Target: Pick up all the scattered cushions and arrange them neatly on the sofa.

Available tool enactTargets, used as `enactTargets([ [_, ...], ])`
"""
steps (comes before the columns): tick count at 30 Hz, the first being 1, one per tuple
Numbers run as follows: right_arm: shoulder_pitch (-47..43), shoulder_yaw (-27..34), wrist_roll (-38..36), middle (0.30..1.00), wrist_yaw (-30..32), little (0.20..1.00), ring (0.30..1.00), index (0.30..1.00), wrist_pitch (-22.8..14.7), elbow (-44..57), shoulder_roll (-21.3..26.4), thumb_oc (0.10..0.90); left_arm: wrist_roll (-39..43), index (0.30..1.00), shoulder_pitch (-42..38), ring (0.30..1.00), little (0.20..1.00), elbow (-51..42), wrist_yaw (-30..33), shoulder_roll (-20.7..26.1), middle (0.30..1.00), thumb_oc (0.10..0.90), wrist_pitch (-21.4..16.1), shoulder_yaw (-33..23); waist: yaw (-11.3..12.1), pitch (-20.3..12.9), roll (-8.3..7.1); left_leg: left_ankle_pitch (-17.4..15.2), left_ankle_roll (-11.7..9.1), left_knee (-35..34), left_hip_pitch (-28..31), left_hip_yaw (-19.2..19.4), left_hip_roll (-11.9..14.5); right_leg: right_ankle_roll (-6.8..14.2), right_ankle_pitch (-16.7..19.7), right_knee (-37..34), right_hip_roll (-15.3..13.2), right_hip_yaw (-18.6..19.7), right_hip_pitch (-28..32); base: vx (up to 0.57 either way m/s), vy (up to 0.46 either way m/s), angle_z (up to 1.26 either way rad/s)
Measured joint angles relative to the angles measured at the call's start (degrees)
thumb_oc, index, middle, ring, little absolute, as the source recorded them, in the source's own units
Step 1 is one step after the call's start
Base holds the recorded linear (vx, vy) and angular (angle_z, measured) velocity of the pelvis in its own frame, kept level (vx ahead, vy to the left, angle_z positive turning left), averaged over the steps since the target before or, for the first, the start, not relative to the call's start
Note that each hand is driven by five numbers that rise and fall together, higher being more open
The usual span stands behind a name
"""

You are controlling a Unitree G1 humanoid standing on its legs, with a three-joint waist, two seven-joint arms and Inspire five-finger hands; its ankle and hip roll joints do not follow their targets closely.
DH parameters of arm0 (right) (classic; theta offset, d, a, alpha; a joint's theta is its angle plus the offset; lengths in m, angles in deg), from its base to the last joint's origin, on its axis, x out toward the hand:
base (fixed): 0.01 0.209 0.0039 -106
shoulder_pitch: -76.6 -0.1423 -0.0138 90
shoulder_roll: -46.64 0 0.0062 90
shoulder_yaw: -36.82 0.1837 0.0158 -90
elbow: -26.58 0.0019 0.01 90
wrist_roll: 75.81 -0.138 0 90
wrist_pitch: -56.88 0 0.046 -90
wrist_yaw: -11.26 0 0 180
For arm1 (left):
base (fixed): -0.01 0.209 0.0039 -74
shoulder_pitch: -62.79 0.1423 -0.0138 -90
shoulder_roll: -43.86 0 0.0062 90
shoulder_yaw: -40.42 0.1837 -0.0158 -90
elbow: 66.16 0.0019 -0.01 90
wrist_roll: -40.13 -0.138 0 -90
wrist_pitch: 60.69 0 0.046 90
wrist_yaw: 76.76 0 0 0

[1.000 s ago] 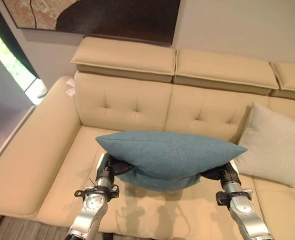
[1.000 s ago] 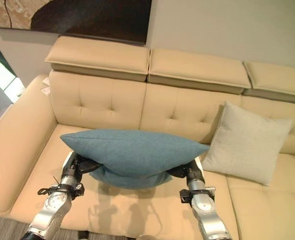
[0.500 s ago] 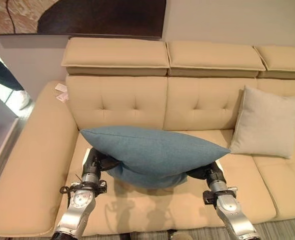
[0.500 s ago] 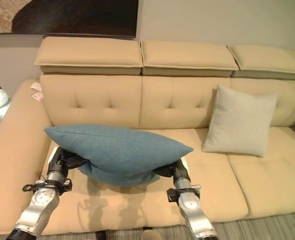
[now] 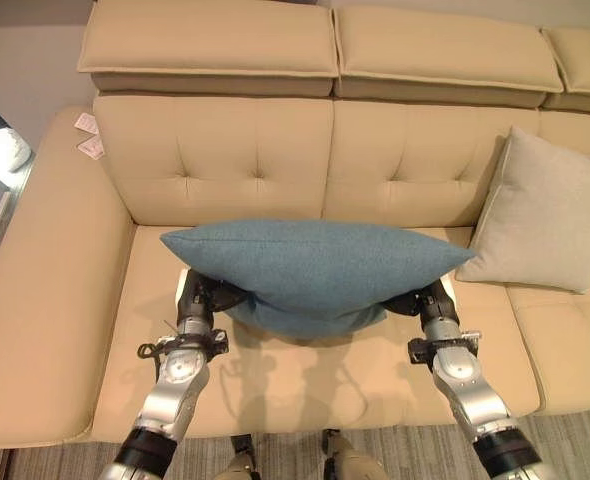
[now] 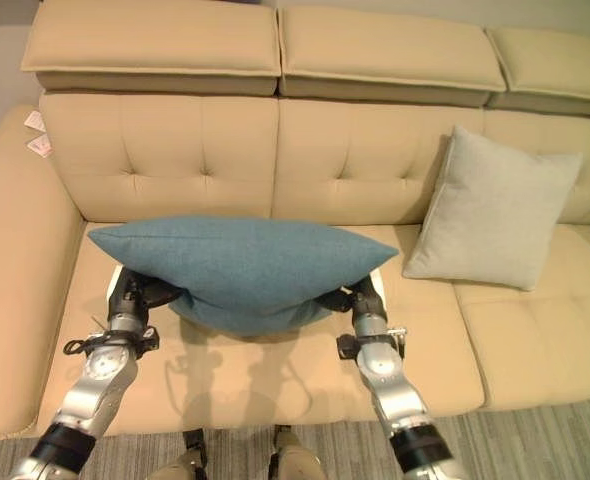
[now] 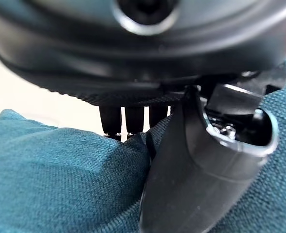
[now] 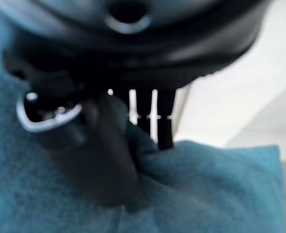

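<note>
**Blue cushion held over the seat, one hand on each end**

Going left to right: the sofa (image 5: 45, 300) has its armrest on the far left, with a couple of small tags or labels lying at the top of it, too small to make out.

Next is the left hand (image 5: 203, 297), tucked under the left end of the blue cushion (image 5: 315, 262). The left wrist view shows its thumb and fingers (image 7: 118, 120) pinching a fold of the teal fabric, so that hand is clamped on the cushion. The cushion is held roughly upright, long axis running side to side, parallel to the backrest, hanging over the middle-left seat and apparently not resting on it yet, judging by the shadow underneath. The right hand (image 5: 430, 298) does the same job at the other end: its wrist view shows the thumb and fingers (image 8: 165, 121) closed on a bunch of the cloth.

Further right, a light grey cushion (image 5: 545, 215) is propped upright against the backrest, just beside the blue one's right tip, not clearly touching it.

The bit that matters for the next move: the backrest is straight ahead of both hands, past the cushion's far side. Both hands look equally placed, so it's probably a two-handed push forward, to stand it against the backrest next to the grey one. Nothing here really counts as a container, apart from the sofa holding the grey cushion.
</note>
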Motion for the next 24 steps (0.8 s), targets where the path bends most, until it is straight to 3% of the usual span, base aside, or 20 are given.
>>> enactTargets([
  [3, -6.5, -2.0, 0.0, 0.300, 1.4, 0.300, 0.300, 0.300, 0.3, -3.9, 1.1, 0.400, 1.0, 0.300, -4.7, 0.300, 0.300, 3.0, 1.6, 1.1, 0.300, 0.400, 0.0, 1.2, 0.1, 0.4, 0.84, 0.6, 0.0, 0.0, -2.1, 0.1, 0.2, -0.7, 0.7, 0.0, 0.3, 0.1, -2.2, -0.08, -0.077, -0.03],
  [4, -13.4, -3.6, -0.1, 0.300, 2.3, 0.300, 0.300, 0.300, 0.5, -7.5, 2.6, 0.400, 1.0, 0.300, -10.9, 0.300, 0.300, 6.2, 3.0, 2.3, 0.300, 0.400, 0.0, 2.7, 0.3, 0.6, 1.23, 1.3, -0.2, 0.0, -5.3, 0.1, 0.3, -1.2, 1.3, 0.0, 0.4, 0.0, -5.5, 0.00, -0.030, 0.01],
  [10, -23.6, -4.3, -2.6, 0.300, 5.7, 0.300, 0.300, 0.300, 0.4, -12.1, 4.9, 0.400, 1.0, 0.300, -24.6, 0.300, 0.300, 12.2, 6.0, 3.9, 0.300, 0.400, -1.0, 5.4, 0.9, 2.2, 3.76, 2.0, -0.3, 0.0, -9.3, -1.2, 0.7, -1.4, 1.6, 0.0, 0.7, -0.9, -8.8, 0.03, -0.028, 0.07],
  [17, -28.8, -5.0, -4.7, 0.300, 7.6, 0.300, 0.300, 0.300, 0.4, -14.4, 5.7, 0.400, 1.8, 0.300, -31.1, 0.300, 0.300, 14.2, 6.7, 5.4, 0.300, 0.400, -1.8, 6.8, 1.2, 3.3, 4.66, 2.0, -0.4, 0.0, -10.5, -2.8, 0.7, -1.4, 1.4, 0.0, 0.8, -1.4, -9.7, 0.04, -0.016, 0.03],
  [24, -30.5, -5.4, -5.1, 0.300, 8.0, 0.300, 0.300, 0.300, -0.1, -14.8, 6.0, 0.400, 3.7, 0.300, -31.3, 0.300, 0.300, 14.4, 7.5, 5.4, 0.300, 0.400, -2.3, 7.1, 1.4, 4.4, 4.50, 2.0, -0.4, 0.0, -11.8, -3.3, 0.7, -1.4, 1.4, 0.0, 0.7, -1.5, -10.9, 0.02, -0.015, 0.02],
])
